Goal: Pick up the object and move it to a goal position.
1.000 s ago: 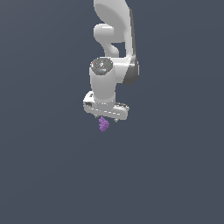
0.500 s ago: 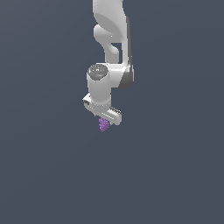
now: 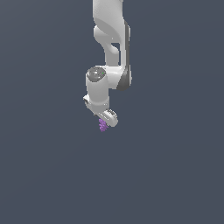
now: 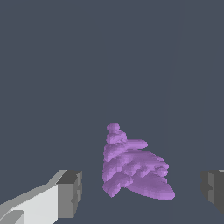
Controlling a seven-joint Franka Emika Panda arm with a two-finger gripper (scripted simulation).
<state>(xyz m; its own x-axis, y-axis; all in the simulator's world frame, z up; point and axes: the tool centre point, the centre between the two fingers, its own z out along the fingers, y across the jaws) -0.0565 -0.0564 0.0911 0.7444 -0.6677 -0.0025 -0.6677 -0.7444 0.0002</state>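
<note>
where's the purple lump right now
In the exterior view the purple lump sits just below the white gripper; the wrist view shows it between the fingers, untouched.

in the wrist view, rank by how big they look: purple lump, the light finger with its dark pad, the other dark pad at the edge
1. Purple lump, though nearness to the camera may enlarge it.
2. Light finger with dark pad.
3. Other dark pad, cut off by the frame edge, so its full size is unsure.

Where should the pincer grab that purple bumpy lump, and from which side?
Probably across the wide lower body of the purple lump, with one finger on each flank, coming straight on as the pincer is aligned now. The narrow tip looks too thin and knobbly to clamp.
</note>
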